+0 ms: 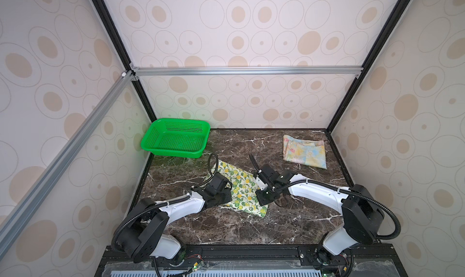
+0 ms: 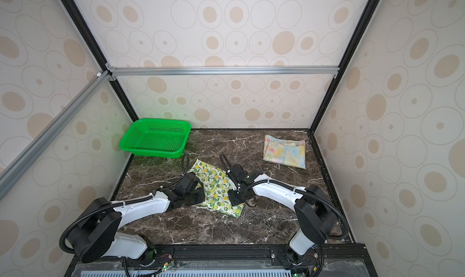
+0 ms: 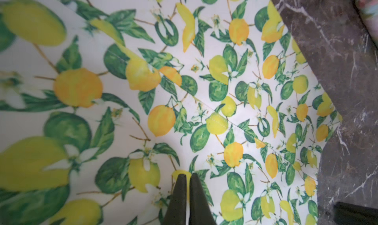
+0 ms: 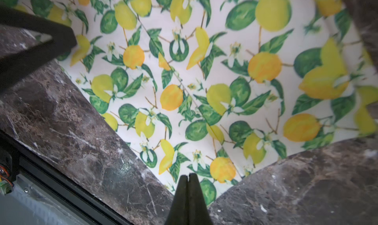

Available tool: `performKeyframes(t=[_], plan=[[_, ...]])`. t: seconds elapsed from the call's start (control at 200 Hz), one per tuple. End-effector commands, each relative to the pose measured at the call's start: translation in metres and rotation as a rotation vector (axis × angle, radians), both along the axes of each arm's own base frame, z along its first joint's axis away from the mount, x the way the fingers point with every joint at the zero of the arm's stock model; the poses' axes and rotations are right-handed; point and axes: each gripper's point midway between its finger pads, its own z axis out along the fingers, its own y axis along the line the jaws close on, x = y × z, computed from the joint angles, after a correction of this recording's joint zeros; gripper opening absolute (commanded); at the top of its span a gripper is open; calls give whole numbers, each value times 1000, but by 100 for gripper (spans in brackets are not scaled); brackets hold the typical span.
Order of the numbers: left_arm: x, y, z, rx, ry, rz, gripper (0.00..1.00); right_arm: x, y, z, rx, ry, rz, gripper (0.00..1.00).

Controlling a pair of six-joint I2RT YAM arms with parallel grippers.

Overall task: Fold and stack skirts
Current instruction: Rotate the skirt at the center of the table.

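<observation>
While the cream lemon-print cloth skirt [image 1: 241, 185] lies centre-near and the folded pastel floral skirt [image 1: 305, 152] far right, you're likely mid-fold: left gripper [image 3: 186, 176] and right gripper [image 4: 188, 175] hover over it, fingers pressed together; next, pinch an edge firmly.

Left hand [image 3: 187, 178] closed, right hand [image 4: 188, 177] closed; both arms bent inward, wrists low

Two skirts lie on the one marble tabletop [image 1: 226, 225]: one lemon-print skirt [image 1: 241, 187] and one pastel floral skirt [image 1: 304, 151]. There is one green perforated basket [image 1: 173, 151]. Two robot arms are in both top views, one left arm [image 1: 181, 205] and one right arm [image 1: 314, 192]. Each carries one gripper, the left gripper [image 3: 187, 176] and the right gripper [image 4: 188, 176], making two.
</observation>
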Motion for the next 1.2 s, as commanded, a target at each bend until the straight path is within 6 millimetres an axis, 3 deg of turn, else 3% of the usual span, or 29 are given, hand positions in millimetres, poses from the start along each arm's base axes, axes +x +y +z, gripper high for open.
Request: performKeyframes(t=[0.0, 0.18, 0.48, 0.655, 0.885, 1.195], plan=[[8, 19, 16, 102, -36, 30, 10, -11, 5, -8, 38, 44, -46, 0], [20, 48, 8, 160, -15, 46, 9, -17, 10, -20, 71, 78, -74, 0], [30, 94, -6, 202, 12, 121, 9, -25, -5, -45, 0, 114, -107, 0], [14, 102, -24, 207, 65, 131, 8, -28, -9, -47, -14, 119, -114, 0], [-22, 103, -43, 131, 128, 168, 7, -30, -18, -46, -60, 122, -104, 0], [-61, 89, -35, 82, 154, 149, 7, -26, -31, -43, -124, 111, -85, 0]])
